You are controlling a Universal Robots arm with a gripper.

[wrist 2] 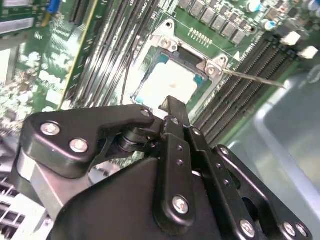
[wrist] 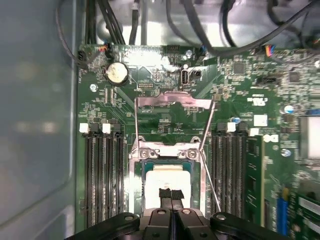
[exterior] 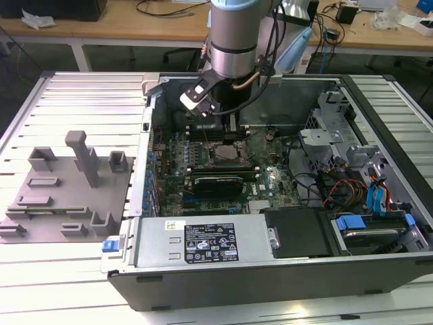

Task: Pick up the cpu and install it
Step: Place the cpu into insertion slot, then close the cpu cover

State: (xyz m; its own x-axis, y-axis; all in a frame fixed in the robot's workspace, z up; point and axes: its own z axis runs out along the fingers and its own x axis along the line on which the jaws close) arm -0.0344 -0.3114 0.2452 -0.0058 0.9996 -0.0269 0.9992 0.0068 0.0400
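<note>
The cpu (wrist: 165, 179), a pale silver-grey square chip, lies flat in the open motherboard socket (wrist: 167, 150); in the second wrist view the cpu (wrist 2: 170, 82) shows the same way. My gripper (wrist: 171, 194) hangs just above the chip with its two black fingers pressed together and nothing between them. I cannot tell whether the tips touch the chip. In the second wrist view my gripper (wrist 2: 172, 106) points down at the chip. The exterior view has the arm (exterior: 233, 40) reaching into the open computer case (exterior: 270, 271) above the socket (exterior: 226, 154).
The socket's metal load plate (wrist: 172, 101) stands flipped open, and its thin lever rod (wrist: 209, 150) sticks out beside the socket. Memory slots (wrist: 102, 175) flank the socket. A black graphics card (exterior: 216, 183) lies nearby. Grey fixture blocks (exterior: 67, 189) stand on the exterior view's left.
</note>
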